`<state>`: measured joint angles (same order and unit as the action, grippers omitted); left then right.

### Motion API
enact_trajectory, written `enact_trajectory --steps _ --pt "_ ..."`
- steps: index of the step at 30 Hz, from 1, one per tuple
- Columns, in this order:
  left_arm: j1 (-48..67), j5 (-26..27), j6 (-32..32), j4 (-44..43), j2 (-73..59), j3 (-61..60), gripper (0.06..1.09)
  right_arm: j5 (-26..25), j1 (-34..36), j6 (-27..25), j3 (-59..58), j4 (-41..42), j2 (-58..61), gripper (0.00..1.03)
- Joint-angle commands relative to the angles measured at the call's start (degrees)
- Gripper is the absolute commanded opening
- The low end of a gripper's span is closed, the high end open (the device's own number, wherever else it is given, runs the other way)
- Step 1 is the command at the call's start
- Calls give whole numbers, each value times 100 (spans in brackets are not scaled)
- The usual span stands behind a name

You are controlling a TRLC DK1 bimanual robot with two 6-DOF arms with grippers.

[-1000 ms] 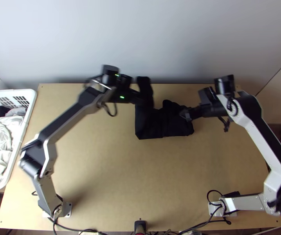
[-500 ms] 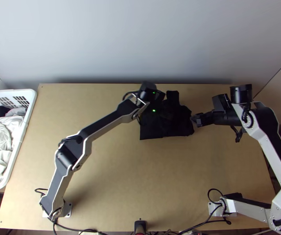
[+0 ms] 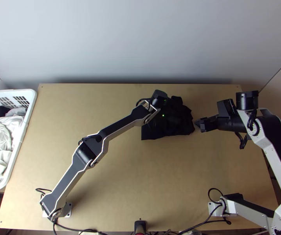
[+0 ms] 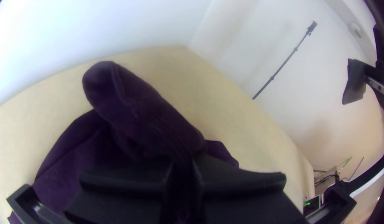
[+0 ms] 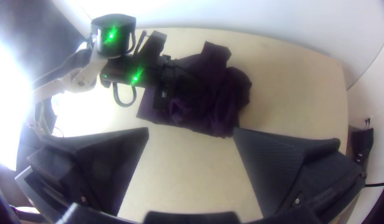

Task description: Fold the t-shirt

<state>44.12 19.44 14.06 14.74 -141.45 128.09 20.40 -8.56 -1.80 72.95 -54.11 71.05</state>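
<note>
My left gripper [image 3: 160, 102] is over the black t-shirt [image 3: 179, 127], which lies bunched at the far part of the table with a fairly straight near edge. In the left wrist view the left gripper [image 4: 183, 166] is shut on a fold of the t-shirt [image 4: 138, 108], and a thick roll of cloth sticks out past the fingers. Just right of the cloth, apart from it, is my right gripper [image 3: 199, 124]. The right wrist view has the right gripper [image 5: 191, 132] open, nothing held, with the t-shirt [image 5: 217, 99] beyond its fingertips.
A white basket [image 3: 30, 113] of white and dark clothes stands at the left edge. Bare wood of the table [image 3: 136, 176] stretches in front of the cloth. The wall rises behind the table's far edge. Cables run along the near edge.
The left gripper has moved right and toward the near side, over the cloth, whose upright flap is now lower and more bunched. The right gripper has drawn back to the right from the t-shirt.
</note>
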Motion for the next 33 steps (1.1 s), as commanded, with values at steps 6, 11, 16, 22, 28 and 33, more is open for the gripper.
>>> enact_trajectory --steps 6,11,16,22,28,33 --pt "-26 -72 -35 336 144 269 104 -10 12 40 -88 -30 -91 95" --pt "-255 279 -35 855 1031 216 104 -10 -6 -13 -264 14 -91 95" --pt "-659 569 -405 1839 1691 -232 104 -10 -234 -119 -97 252 375 95" --pt "-1125 596 -958 2560 2218 -1287 104 -1 -1034 -4 1028 612 1860 95" --pt "-1169 596 -1371 2534 2411 -2078 104 157 -1438 -22 1872 884 3442 95" --pt "-1019 596 -1354 2481 2192 -2104 104 254 -1333 -39 1670 1069 3803 95"
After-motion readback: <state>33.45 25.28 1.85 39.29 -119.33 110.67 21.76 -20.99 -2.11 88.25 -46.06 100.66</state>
